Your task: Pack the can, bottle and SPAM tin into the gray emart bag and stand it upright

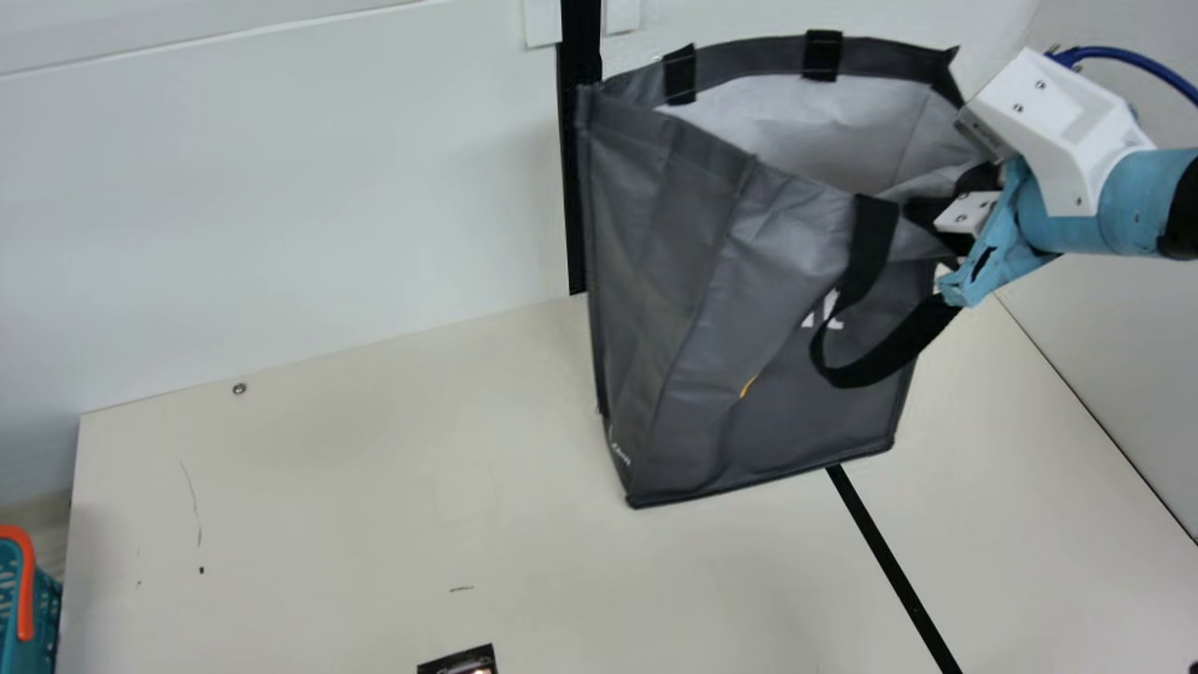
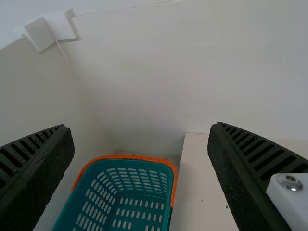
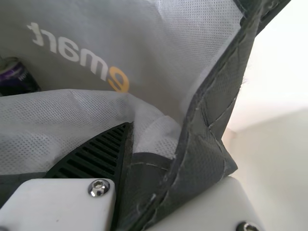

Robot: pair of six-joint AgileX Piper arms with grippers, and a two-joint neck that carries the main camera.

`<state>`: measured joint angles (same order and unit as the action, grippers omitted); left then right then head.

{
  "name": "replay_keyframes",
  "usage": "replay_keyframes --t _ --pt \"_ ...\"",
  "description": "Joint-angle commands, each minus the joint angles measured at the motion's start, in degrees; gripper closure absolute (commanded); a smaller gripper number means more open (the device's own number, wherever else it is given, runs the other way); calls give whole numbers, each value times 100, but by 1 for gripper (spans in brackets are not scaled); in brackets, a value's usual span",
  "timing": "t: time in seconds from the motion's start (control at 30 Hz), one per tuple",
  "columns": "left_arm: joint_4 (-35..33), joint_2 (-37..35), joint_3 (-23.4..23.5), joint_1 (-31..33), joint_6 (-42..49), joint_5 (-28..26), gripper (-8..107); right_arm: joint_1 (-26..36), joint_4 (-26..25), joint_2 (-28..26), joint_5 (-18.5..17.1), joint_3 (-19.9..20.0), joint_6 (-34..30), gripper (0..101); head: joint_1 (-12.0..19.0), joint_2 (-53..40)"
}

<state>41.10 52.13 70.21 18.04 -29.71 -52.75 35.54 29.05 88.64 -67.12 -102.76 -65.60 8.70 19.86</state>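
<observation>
At the near edge of the table [image 1: 328, 524], toward 7 o'clock from the main view's middle, one dark printed item [image 1: 459, 665] pokes in, cut off by the frame; what it is I cannot tell. Toward 8 o'clock, beside the table, sits one teal basket [image 1: 39, 608] with an orange handle. The left wrist view has that basket beyond the one left gripper [image 2: 140, 126], whose two ribbed fingers stand wide apart. One black strip [image 1: 894, 566] runs along the tabletop from the base of the one gray emart bag [image 1: 674, 281] toward 5 o'clock. The bag is at 2 o'clock, upright, mouth up, its long axis near vertical and leaning a little, its sides creased. Its printed front faces roughly 5 o'clock, with white letters partly behind one looped black strap [image 1: 875, 253], a short yellow stroke on a crease and small white print at a lower corner. Two black tabs cross the far rim. Also at 2 o'clock, the one right gripper [image 1: 927, 213] is clamped on the near rim's cloth, one finger inside the bag. Inside, the right wrist view shows one purple-and-black container [image 3: 17, 77] with small pale print, can or bottle I cannot tell, and mirrored lettering on the lining, four pale letters and one yellow. Farthest, toward 12 o'clock, one black post [image 1: 571, 168] stands against the white wall [image 1: 281, 187].
</observation>
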Motion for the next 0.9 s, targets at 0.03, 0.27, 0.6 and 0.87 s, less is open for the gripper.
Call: replay_keyframes --t 0.03,0.27,0.6,0.87 --pt "0 0 0 0 0 0 9 127 -236 95 88 -203 1 101 130 14" --pt "0 0 0 0 0 0 9 442 -629 386 204 -656 -5 101 130 14" --pt "0 0 0 0 0 0 9 875 -1061 848 268 -1285 69 101 130 14" --pt "0 0 0 0 0 0 9 1224 -1206 1271 168 -1841 57 101 130 14"
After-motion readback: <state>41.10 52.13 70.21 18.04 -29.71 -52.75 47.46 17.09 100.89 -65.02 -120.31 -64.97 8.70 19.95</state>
